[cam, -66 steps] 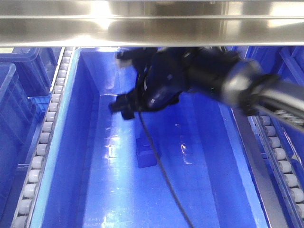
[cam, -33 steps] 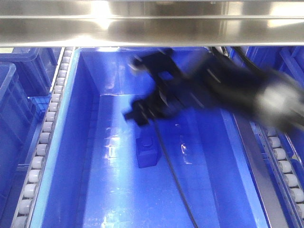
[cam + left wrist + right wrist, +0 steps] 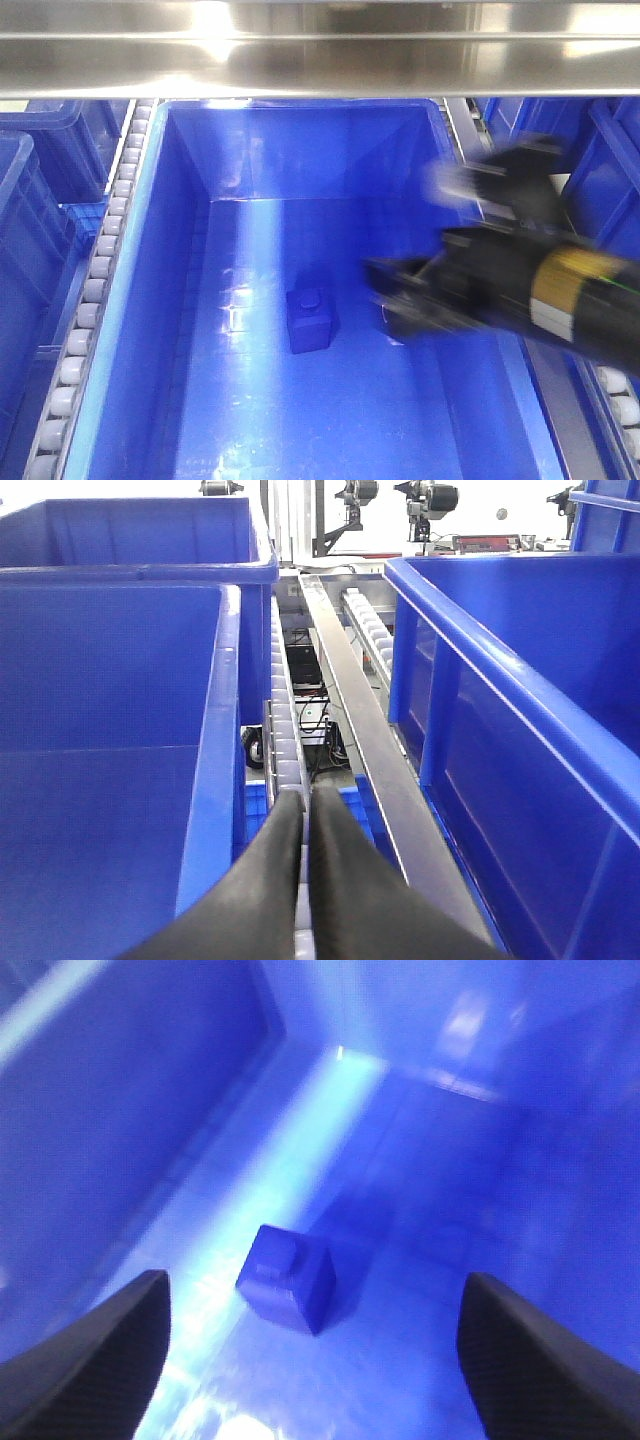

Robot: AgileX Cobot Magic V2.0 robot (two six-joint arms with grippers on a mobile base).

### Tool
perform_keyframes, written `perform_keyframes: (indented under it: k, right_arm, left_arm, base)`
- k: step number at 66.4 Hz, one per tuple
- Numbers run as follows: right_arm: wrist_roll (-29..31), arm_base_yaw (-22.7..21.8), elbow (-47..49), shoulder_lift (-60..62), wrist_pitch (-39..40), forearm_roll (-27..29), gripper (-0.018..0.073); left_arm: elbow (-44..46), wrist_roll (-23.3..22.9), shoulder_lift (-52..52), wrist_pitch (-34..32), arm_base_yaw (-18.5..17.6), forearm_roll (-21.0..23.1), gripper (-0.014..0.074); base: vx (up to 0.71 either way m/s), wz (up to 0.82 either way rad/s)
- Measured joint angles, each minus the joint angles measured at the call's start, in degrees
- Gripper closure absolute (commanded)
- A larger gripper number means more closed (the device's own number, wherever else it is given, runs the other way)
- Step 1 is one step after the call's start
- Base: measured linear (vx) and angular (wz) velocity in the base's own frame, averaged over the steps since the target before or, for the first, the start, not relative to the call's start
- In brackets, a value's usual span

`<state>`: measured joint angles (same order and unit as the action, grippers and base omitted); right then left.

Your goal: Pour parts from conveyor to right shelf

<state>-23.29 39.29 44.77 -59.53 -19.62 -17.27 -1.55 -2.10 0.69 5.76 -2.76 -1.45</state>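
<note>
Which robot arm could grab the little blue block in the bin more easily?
The right one, probably. Its tool is open inside the bin, with the block lying just ahead. The left tool is shut, over the rollers between bins.

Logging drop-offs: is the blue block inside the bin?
Inside: the blue block rests stud-up on the bin floor, untouched by the open right pincer.

The stainless-steel shelf (image 3: 320, 50) carries large blue bins (image 3: 180, 330) between grey roller tracks (image 3: 95, 290) — one small blue block (image 3: 309, 320) rests upright on the middle bin's floor.
</note>
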Motion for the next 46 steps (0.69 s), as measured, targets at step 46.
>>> perform_keyframes:
  k: [46]
  right_arm:
    - [-6.9,-25.0,-5.1,12.9,-2.7,-9.0,0.0003]
  left_arm:
    - [0.0,0.0,0.0,0.0,0.0,0.0,0.0603]
  base:
    - [0.00,0.00]
